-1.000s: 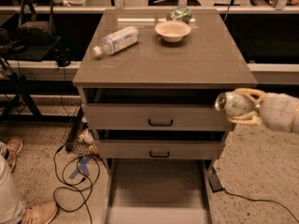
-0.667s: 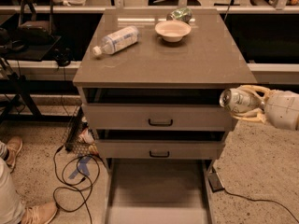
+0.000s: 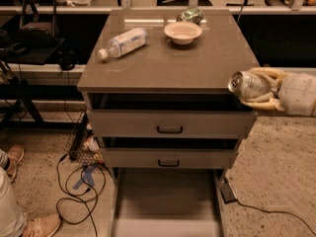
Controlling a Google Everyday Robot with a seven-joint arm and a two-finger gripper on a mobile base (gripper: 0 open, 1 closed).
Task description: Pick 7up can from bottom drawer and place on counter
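My gripper (image 3: 252, 89) comes in from the right and is shut on the 7up can (image 3: 245, 84). The can lies sideways in the fingers with its shiny silver end facing left. It hangs at the counter's (image 3: 168, 58) front right corner, about level with the counter's edge. The bottom drawer (image 3: 167, 201) is pulled out below, and its wide flat floor shows nothing on it.
On the counter lie a clear plastic bottle (image 3: 122, 42) at the left, a white bowl (image 3: 182, 32) at the back and a darker green can (image 3: 190, 16) behind it. Two shallower drawers (image 3: 170, 128) with black handles stand partly open. Cables (image 3: 79, 191) and a person's shoes (image 3: 29, 226) are on the floor at left.
My gripper has lifted the can a little higher and nearer the counter's front right corner. Nothing else has moved.
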